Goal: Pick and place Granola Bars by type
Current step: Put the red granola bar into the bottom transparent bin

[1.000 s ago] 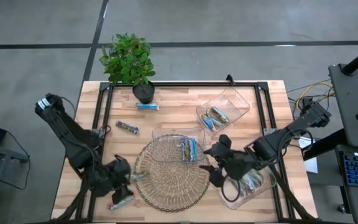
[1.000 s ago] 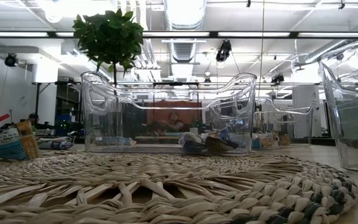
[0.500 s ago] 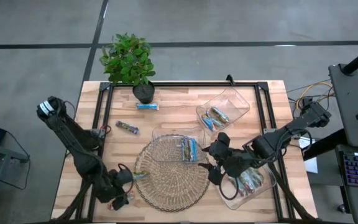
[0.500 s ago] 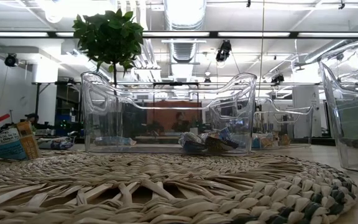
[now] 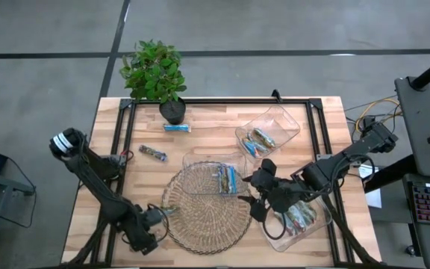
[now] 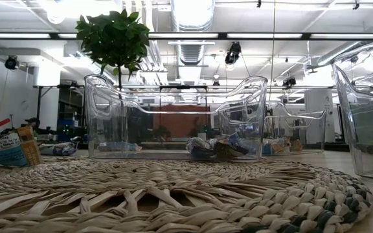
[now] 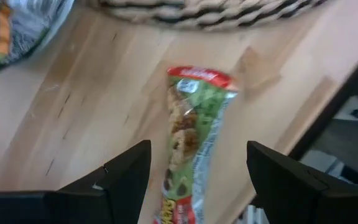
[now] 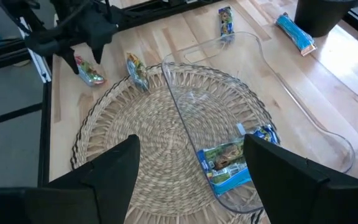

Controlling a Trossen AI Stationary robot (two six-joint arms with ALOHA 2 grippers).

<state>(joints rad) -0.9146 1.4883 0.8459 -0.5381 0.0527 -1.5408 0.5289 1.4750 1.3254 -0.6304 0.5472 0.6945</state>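
A pale wooden slat table with a black metal frame carries a round woven wicker mat of coarse, flat plaited straw. Three clear, glossy rectangular plastic trays sit on it: a middle tray overlapping the mat's far edge with blue-wrapped bars inside, a far tray holding a few bars, and a near-right tray with more. A leafy green plant in a black pot stands at the far edge.

The left gripper hovers at the table's near-left corner beside the mat, its dark fingers spread apart over a slim green-and-red crinkly wrapped granola bar lying flat on the bare wood; they do not touch it. The right gripper sits at the mat's right edge, fingers apart, holding nothing.

The right wrist view shows one more bar at the mat's left rim. The high view shows a blue bar by the pot and a dark one on the left. The low view shows the middle tray's rounded transparent walls.

Since a second ago the left arm has swung back toward the near edge; the right gripper has barely shifted.
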